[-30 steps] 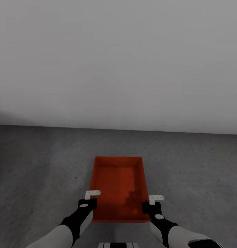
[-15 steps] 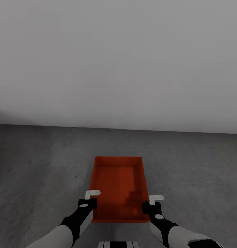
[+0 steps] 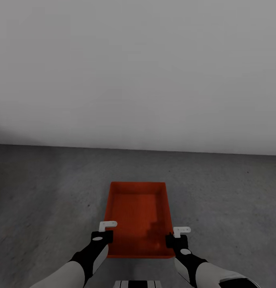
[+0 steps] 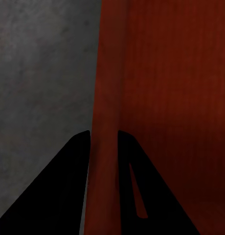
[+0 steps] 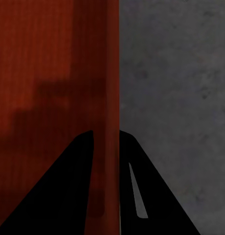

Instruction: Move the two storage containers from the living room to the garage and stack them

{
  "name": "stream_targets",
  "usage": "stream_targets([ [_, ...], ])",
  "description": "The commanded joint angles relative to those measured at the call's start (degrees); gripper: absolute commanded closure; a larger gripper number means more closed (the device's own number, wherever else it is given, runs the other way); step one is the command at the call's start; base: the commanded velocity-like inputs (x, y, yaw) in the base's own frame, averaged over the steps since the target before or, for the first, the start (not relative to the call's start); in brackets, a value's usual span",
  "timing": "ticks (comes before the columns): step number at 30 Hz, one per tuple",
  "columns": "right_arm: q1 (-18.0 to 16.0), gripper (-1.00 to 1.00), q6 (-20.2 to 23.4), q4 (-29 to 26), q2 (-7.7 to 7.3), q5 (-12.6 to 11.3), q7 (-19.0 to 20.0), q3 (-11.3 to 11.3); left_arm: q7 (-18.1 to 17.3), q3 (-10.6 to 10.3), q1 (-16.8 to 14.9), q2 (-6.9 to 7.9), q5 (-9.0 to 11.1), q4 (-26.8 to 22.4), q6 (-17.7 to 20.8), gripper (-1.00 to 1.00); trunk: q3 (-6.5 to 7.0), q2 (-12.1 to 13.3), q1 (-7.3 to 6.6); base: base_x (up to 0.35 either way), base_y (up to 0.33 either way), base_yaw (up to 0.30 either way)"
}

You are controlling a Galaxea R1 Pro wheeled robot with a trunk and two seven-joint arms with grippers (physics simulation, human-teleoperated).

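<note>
One red-orange storage container point(image 3: 138, 212) sits low in the head view, open side up, over the dark grey concrete floor point(image 3: 53, 192) of the garage. My left gripper point(image 3: 107, 240) straddles its left side wall point(image 4: 107, 73) near the front corner, with one finger inside and one outside, shut on the wall. On the opposite side, my right gripper point(image 3: 170, 240) clamps the right wall point(image 5: 111, 63) the same way. The box is empty. I cannot tell whether its base touches the concrete.
A plain white wall point(image 3: 138, 72) stands a short way beyond the container. Mottled concrete point(image 5: 176, 73) spreads to both sides of the box point(image 4: 44, 73). My base's front edge point(image 3: 138, 284) shows at the picture's bottom.
</note>
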Motion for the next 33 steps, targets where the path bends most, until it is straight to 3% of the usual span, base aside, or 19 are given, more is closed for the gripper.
stream_targets([
  [1,0.0,1.00,0.1,0.0,0.03,0.8,0.3,-3.2,0.8,3.4,0.0,0.04,0.5,-0.3,-1.8,1.00,-0.04,0.0,-0.01,0.000,0.000,0.000],
  [20,0.0,1.00,0.1,0.0,0.02,0.8,0.4,-3.2,0.8,3.5,0.0,0.05,0.6,-0.3,-1.7,1.00,-0.04,0.0,-0.01,0.000,0.000,0.000],
  [21,0.0,-1.00,0.1,0.0,0.03,0.8,0.4,-3.2,0.8,3.5,0.0,0.05,0.6,-0.1,-1.5,1.00,-0.04,0.0,-0.01,0.000,0.000,0.000],
  [22,0.0,-1.00,0.1,0.0,0.03,0.8,0.4,-3.2,0.8,3.6,0.0,0.04,0.7,0.0,-1.3,-1.00,-0.04,0.0,-0.01,0.000,0.000,0.000],
  [33,0.0,-1.00,0.1,0.0,0.03,0.8,0.4,-3.2,0.7,3.4,0.0,0.04,0.5,-0.2,-1.4,-1.00,-0.04,0.0,-0.01,0.000,0.000,0.000],
])
